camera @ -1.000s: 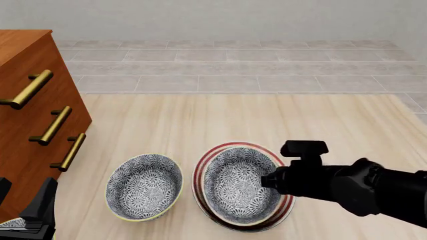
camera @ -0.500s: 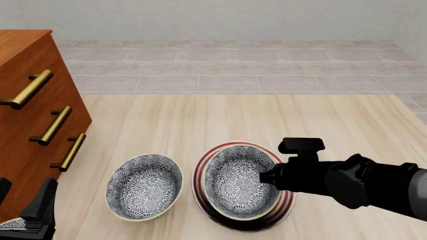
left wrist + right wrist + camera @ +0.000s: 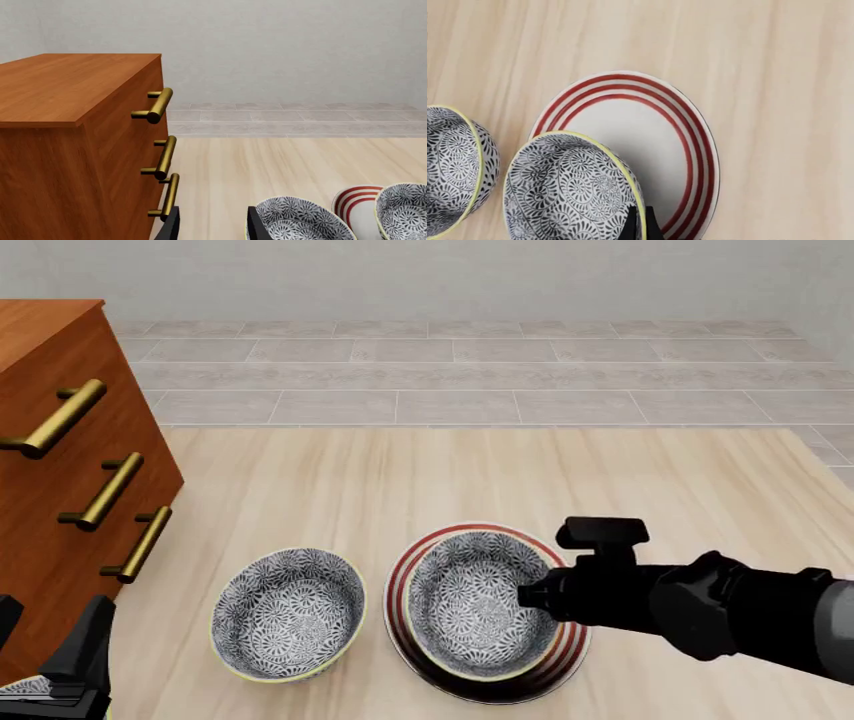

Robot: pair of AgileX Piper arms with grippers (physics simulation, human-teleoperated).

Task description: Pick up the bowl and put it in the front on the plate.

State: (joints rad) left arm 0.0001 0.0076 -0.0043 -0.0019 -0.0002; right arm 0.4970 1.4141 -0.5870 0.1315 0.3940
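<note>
While pinching the bowl (image 3: 570,192) rim, right jaws sit nearly closed

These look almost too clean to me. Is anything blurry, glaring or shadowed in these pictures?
Front view: even, flat light, everything sharp, only a faint soft shadow under the bowl on the plate. Left wrist view: crisp, mild sheen on the dresser's brass handles. Right wrist view: sharp, no glare; the right hand shows only as dark fingertips at the bowl's rim.

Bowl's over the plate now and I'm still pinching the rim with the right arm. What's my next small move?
Probably lower the bowl a little further before opening the right gripper. Its fingers are closed on the rim of the bowl, and the bowl appears to be still above the plate, overlapping the red rings on its left side, so lowering, releasing, then lifting clear, looks right.
</note>
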